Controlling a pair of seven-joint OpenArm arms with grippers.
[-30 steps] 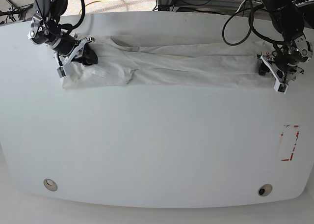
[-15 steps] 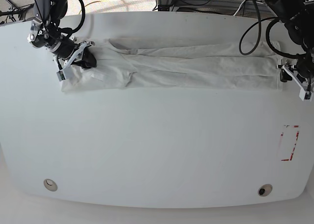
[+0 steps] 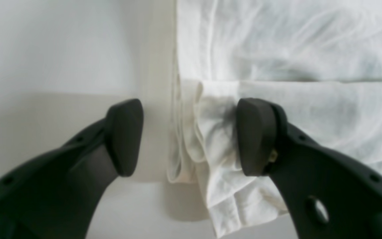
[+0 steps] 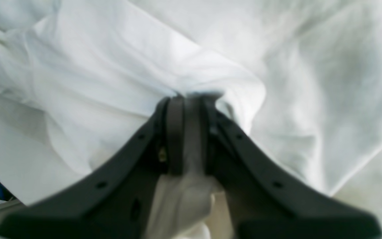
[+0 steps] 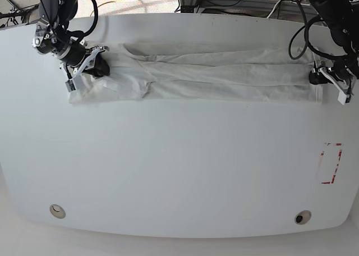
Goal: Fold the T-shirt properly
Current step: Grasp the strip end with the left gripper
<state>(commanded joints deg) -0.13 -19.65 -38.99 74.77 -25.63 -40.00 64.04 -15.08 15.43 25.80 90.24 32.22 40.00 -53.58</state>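
T-shirt point(image 5: 213, 73) strip spans table point(image 5: 168, 166); right tool point(image 4: 187, 132) clamps cloth, left tool point(image 3: 191, 136) wide.

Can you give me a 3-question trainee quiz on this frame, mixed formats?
1. True or false: the right hand is shut on the T-shirt.
2. Multiple choice: where is the left hand? A) over the shirt's middle B) open, straddling the shirt's end edge C) off near the red marking on the table
3. Fill in: in the base view the shirt lies as a long ____ band across the table's far side.

Key:
1. True; cloth is pinched between its closed fingers.
2. B; one finger is over bare table, the other over cloth.
3. Folded.
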